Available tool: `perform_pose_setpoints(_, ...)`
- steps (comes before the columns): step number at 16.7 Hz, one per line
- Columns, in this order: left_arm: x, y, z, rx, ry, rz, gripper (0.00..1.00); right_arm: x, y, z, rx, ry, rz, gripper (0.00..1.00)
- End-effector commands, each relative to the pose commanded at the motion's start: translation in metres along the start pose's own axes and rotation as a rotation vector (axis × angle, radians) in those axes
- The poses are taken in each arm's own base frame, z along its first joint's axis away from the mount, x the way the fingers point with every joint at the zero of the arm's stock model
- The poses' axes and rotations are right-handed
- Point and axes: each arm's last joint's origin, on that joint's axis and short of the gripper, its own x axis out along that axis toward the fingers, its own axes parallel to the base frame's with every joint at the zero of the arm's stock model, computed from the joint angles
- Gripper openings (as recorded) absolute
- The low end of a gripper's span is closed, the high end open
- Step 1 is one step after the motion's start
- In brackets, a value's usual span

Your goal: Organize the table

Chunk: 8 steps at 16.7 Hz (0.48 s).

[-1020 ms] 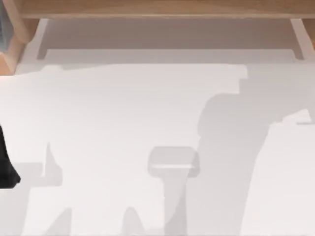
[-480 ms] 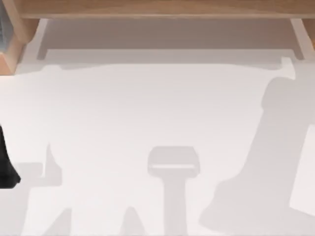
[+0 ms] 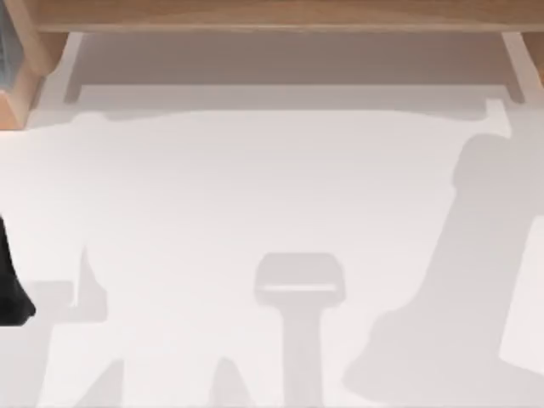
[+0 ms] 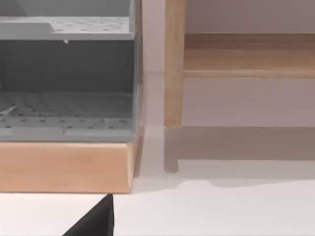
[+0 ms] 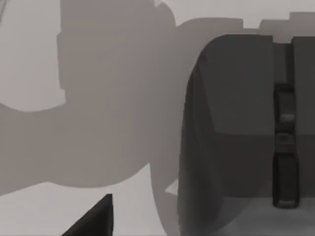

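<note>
The white table point(image 3: 212, 195) spreads across the top view, crossed by grey shadows of the arms. At its left edge a black part of my left arm point(image 3: 10, 289) pokes in. In the right wrist view a dark grey rounded object point(image 5: 231, 137) with a ridged strip down its middle, like a computer mouse, lies in shadow on the table point(image 5: 29, 49). A black piece of my right gripper point(image 5: 93, 219) sits close beside it, apart from it. A black piece of my left gripper point(image 4: 96, 221) hangs over the white table point(image 4: 221, 211).
A light wooden frame point(image 3: 272, 15) borders the far side. At the far left a grey perforated shelf unit point(image 4: 64, 93) stands on a wooden base point(image 4: 64, 167), with a wooden post point(image 4: 173, 64) beside it.
The large arm shadow on the right has slid from the middle right toward the right edge, then held still. The left arm has not moved.
</note>
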Motion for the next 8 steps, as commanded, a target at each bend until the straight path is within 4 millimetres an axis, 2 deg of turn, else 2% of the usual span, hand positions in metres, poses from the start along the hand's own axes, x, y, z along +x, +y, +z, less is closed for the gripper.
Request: perform_pose_setpoints(8, 0.0, 0.0, 0.0, 0.0, 0.0, 0.0, 1.0, 0.0057, 0.0003, -0.0018, 0.001, -0.002, -0.002, 1.0)
